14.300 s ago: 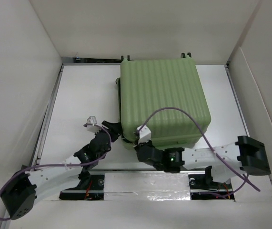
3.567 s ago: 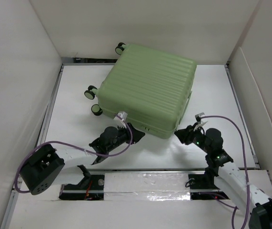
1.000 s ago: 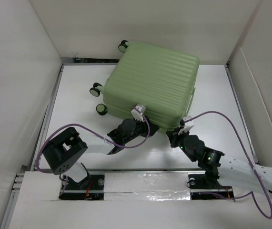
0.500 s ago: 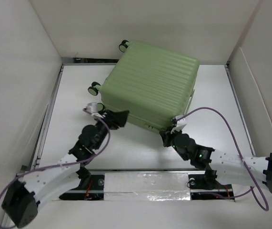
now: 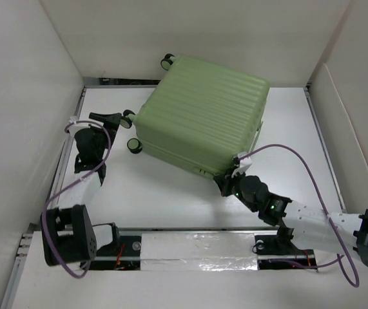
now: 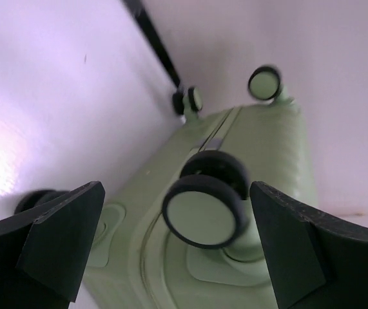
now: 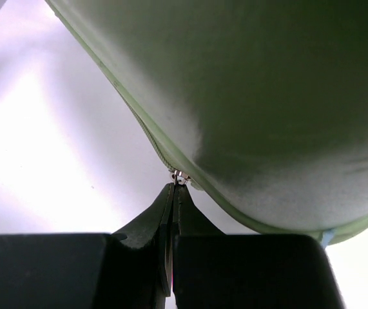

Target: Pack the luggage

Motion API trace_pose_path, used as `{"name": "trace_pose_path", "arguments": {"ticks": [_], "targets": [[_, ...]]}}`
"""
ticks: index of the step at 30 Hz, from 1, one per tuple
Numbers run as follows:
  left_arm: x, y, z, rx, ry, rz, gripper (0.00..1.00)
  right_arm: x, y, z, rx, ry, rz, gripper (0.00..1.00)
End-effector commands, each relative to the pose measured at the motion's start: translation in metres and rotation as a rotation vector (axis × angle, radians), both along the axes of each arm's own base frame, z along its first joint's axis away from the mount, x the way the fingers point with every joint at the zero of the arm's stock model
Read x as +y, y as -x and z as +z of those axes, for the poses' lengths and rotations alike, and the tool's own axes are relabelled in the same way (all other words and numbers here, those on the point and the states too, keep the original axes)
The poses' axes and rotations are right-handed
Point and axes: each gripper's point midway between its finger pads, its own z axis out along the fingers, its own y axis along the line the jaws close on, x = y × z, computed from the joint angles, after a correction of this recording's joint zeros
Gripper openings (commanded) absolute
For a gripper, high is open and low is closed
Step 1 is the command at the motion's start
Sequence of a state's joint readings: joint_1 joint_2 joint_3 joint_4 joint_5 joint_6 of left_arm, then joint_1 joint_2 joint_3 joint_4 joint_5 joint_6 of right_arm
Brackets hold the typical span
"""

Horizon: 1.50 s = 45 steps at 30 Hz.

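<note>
My right gripper (image 7: pixel 174 192) is pinched together on the zip pull (image 7: pixel 180 177) at the near corner of the luggage (image 5: pixel 203 116), which lies closed mid-table. Farther off, my left gripper (image 6: pixel 177 219) gapes empty at a wheel (image 6: pixel 203 209). Lid down; I judge zipping unfinished.

Green ribbed luggage (image 5: pixel 203 116), closed, flat, skewed, wheels left.
</note>
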<state>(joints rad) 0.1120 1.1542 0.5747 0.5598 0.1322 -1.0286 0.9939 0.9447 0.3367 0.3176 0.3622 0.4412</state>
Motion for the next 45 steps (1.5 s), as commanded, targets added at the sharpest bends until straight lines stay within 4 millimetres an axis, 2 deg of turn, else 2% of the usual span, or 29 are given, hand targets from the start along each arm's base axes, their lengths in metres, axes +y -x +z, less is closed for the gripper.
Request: {"name": "trace_pose_path", "arguments": {"ticks": [1,7,12,15,20,22,25,26,27,29,30,31,32,33,34,35,36,38,39,41,42,43,44,45], "targets": [[-0.028,-0.015,0.046,-0.133,0.057,-0.171,0.97,0.022,0.007,0.02,-0.039,-0.093,0.114,0.0],[-0.051,-0.026,0.059,-0.182,0.067,-0.233,0.96,0.022,0.007,0.021,-0.042,-0.108,0.119,0.0],[-0.059,-0.037,0.053,-0.198,0.144,-0.261,0.92,0.02,0.008,0.022,-0.04,-0.114,0.112,0.0],[-0.059,-0.044,0.049,-0.214,0.162,-0.257,0.83,0.018,0.008,0.024,-0.043,-0.119,0.107,0.0],[-0.049,-0.056,0.051,-0.237,0.166,-0.199,0.77,0.015,0.009,0.027,-0.048,-0.119,0.104,0.0],[-0.049,-0.059,0.059,-0.285,0.169,-0.208,0.65,0.015,0.009,0.028,-0.048,-0.119,0.105,0.0],[-0.054,-0.057,0.065,-0.327,0.178,-0.236,0.27,0.014,0.007,0.028,-0.048,-0.121,0.097,0.0],[-0.053,-0.056,0.065,-0.335,0.166,-0.231,0.1,0.014,0.007,0.029,-0.049,-0.12,0.099,0.0],[-0.052,-0.055,0.06,-0.326,0.155,-0.229,0.02,0.015,0.006,0.03,-0.051,-0.12,0.099,0.0],[-0.061,-0.047,0.065,-0.345,0.127,-0.24,0.0,0.016,0.006,0.033,-0.057,-0.119,0.102,0.0],[-0.064,-0.041,0.055,-0.334,0.089,-0.244,0.0,0.015,0.004,0.034,-0.059,-0.119,0.101,0.0],[-0.07,-0.031,0.064,-0.368,0.065,-0.258,0.0,0.012,0.0,0.035,-0.062,-0.119,0.092,0.0],[-0.085,-0.022,0.062,-0.374,0.05,-0.285,0.0,0.01,-0.002,0.036,-0.066,-0.112,0.09,0.0],[-0.093,-0.01,0.047,-0.351,0.022,-0.301,0.0,0.009,-0.003,0.039,-0.068,-0.113,0.091,0.0],[-0.103,0.002,0.054,-0.381,0.008,-0.321,0.0,0.002,-0.009,0.042,-0.079,-0.112,0.072,0.0],[-0.112,0.011,0.049,-0.378,-0.002,-0.331,0.0,-0.004,-0.011,0.046,-0.094,-0.107,0.066,0.0],[-0.151,0.054,0.027,-0.358,-0.028,-0.427,0.0,-0.021,-0.021,0.059,-0.124,-0.102,0.023,0.0],[-0.158,0.062,0.022,-0.345,-0.03,-0.433,0.0,-0.028,-0.021,0.063,-0.135,-0.09,0.015,0.0],[-0.178,0.083,0.016,-0.34,-0.024,-0.498,0.0,-0.031,-0.022,0.066,-0.14,-0.088,0.013,0.0],[-0.188,0.096,0.006,-0.312,-0.036,-0.518,0.0,-0.037,-0.026,0.073,-0.157,-0.087,0.001,0.0],[-0.194,0.104,0.003,-0.307,-0.027,-0.54,0.0,-0.032,-0.023,0.072,-0.149,-0.09,0.032,0.0],[-0.21,0.12,0.009,-0.329,-0.007,-0.597,0.0,-0.029,-0.023,0.072,-0.145,-0.095,0.042,0.0],[-0.216,0.126,0.011,-0.328,0.011,-0.609,0.0,-0.018,-0.018,0.075,-0.144,-0.125,0.073,0.0],[-0.225,0.134,0.015,-0.337,0.024,-0.632,0.0,-0.007,-0.015,0.065,-0.111,-0.119,0.099,0.0]]}}
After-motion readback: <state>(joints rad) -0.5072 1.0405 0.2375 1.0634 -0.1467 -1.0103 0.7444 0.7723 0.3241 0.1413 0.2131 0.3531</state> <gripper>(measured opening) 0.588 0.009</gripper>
